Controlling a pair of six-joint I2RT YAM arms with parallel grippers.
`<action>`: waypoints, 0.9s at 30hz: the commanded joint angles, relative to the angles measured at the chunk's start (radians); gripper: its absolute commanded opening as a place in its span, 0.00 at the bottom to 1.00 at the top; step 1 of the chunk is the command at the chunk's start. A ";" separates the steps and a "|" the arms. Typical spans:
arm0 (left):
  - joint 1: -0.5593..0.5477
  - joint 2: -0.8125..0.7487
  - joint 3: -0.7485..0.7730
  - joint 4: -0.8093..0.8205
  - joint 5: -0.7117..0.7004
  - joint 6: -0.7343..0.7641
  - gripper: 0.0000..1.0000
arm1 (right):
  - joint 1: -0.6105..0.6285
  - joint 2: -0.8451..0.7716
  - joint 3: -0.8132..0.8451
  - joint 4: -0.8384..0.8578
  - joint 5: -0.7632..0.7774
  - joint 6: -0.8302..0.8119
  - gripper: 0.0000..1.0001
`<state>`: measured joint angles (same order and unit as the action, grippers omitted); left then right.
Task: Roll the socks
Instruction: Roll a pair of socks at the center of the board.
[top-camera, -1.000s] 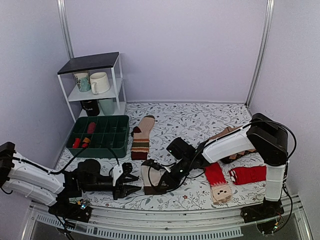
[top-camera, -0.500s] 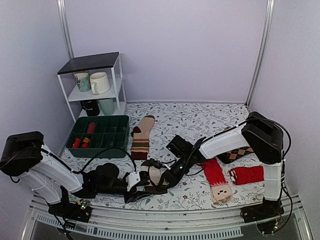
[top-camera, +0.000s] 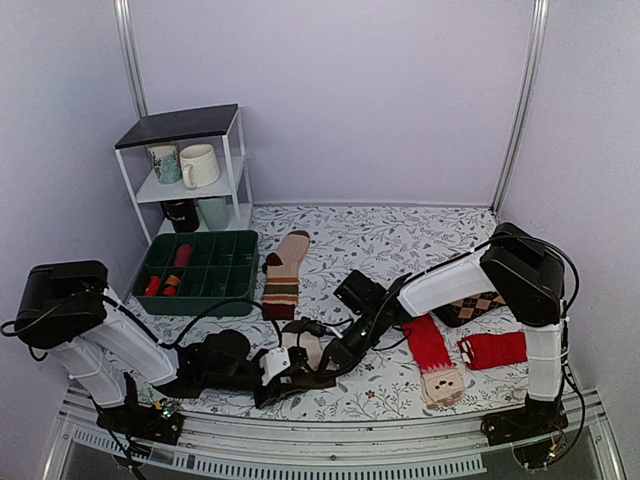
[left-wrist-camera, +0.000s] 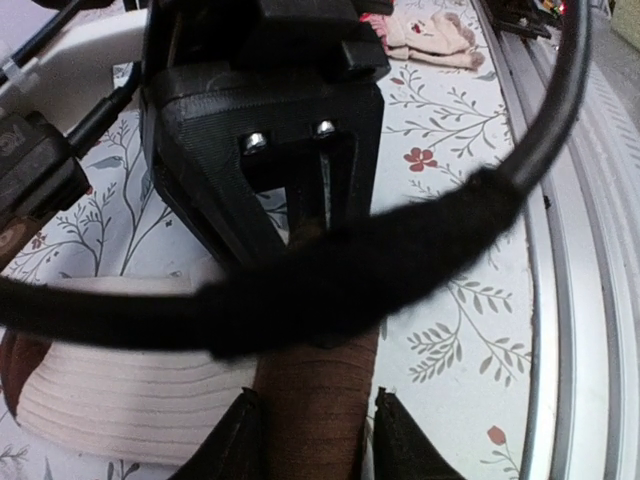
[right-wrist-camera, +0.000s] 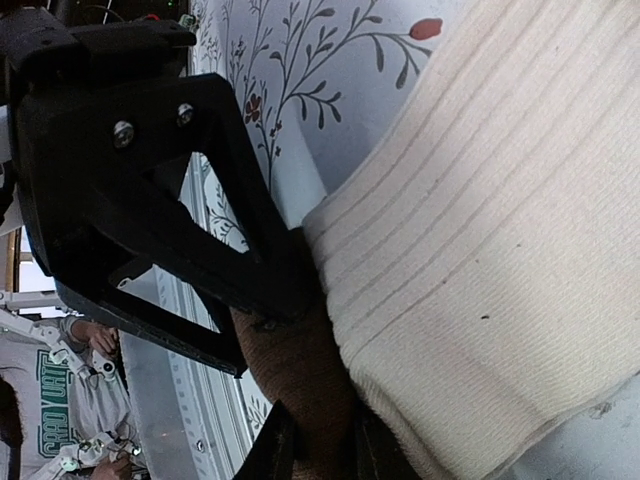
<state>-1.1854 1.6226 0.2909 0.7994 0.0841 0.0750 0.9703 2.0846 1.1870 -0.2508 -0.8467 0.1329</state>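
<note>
Sock, cream with a brown cuff, at 6 o'clock on the table. Reaching in from 8 o'clock, the left gripper straddles the cuff. From 2 o'clock, the right gripper pinches it narrowly.

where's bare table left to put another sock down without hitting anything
Widest bare patch: back of the floral-cloth table, between the tan striped sock and the right wall. A narrower strip runs along the front edge, left of the bear-face sock. Crowded: front centre, where left gripper and right gripper meet on the cream-and-brown sock.
</note>
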 joint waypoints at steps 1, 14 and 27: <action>-0.019 0.031 0.018 -0.007 0.018 -0.022 0.35 | -0.003 0.089 -0.049 -0.171 0.131 0.009 0.13; -0.032 0.097 0.057 -0.061 0.007 -0.056 0.36 | -0.005 0.106 -0.039 -0.163 0.114 0.013 0.14; -0.031 0.059 0.023 -0.088 -0.021 -0.130 0.00 | -0.006 0.069 -0.060 -0.086 0.095 0.015 0.27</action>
<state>-1.2003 1.6802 0.3336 0.8017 0.0574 -0.0078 0.9531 2.0975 1.1889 -0.2726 -0.9054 0.1455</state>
